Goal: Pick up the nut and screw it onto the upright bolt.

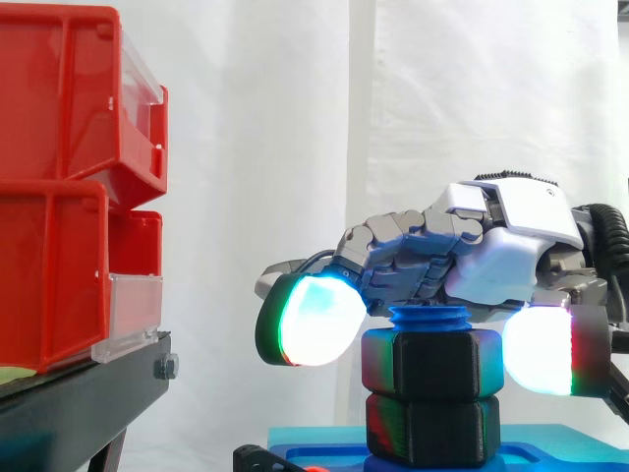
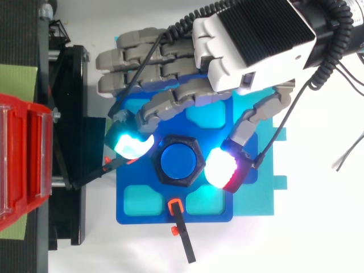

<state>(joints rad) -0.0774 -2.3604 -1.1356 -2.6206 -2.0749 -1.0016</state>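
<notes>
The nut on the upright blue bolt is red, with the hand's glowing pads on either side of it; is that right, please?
Not quite: the nut is black, not red, as the top view shows; the rest holds.

White curtain (image 1: pixel 295 147), blk stand (image 1: pixel 79 403)

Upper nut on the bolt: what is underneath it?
A second black hex piece, seemingly another nut, sits directly beneath the upper nut, on the blue base. The bolt shows its threaded tip above; its shank is hidden inside both.

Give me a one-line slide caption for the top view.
Hand pinches the black nut on the blue bolt between two glowing pads.
</notes>
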